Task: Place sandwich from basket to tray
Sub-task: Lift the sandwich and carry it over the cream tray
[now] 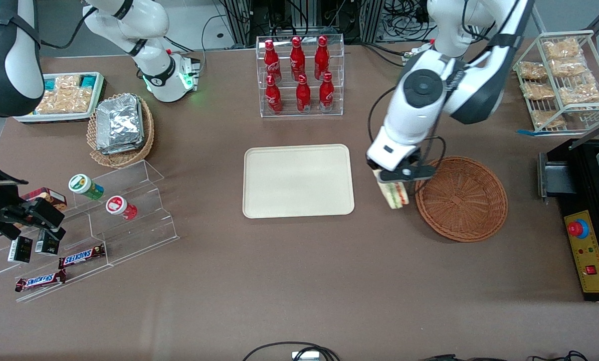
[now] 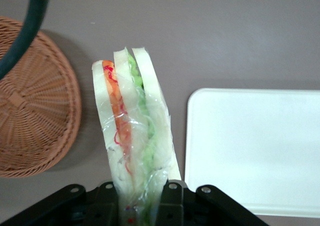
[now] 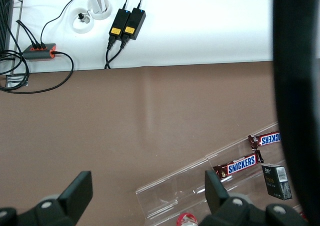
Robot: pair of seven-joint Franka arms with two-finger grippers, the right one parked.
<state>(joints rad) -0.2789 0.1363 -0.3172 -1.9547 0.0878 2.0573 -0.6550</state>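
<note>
Brown table [image 1: 299,281], pincer [image 1: 398,176] gripping sandwich [image 2: 131,136]

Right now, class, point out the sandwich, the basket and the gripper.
sandwich [image 2: 131,131], left wrist view, on its wrapped filling.
basket [image 1: 462,198], front view, on its woven floor.
gripper [image 1: 392,181], front view, between its fingertips, shut on the sandwich.

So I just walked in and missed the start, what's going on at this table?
The left arm is moving a wrapped sandwich out of the round wicker basket toward the cream tray. Its end effector is shut on the sandwich, holding it in the air over the bare table between the basket and the tray. The basket looks empty, and nothing lies on the tray yet, so the placing step remains.
</note>
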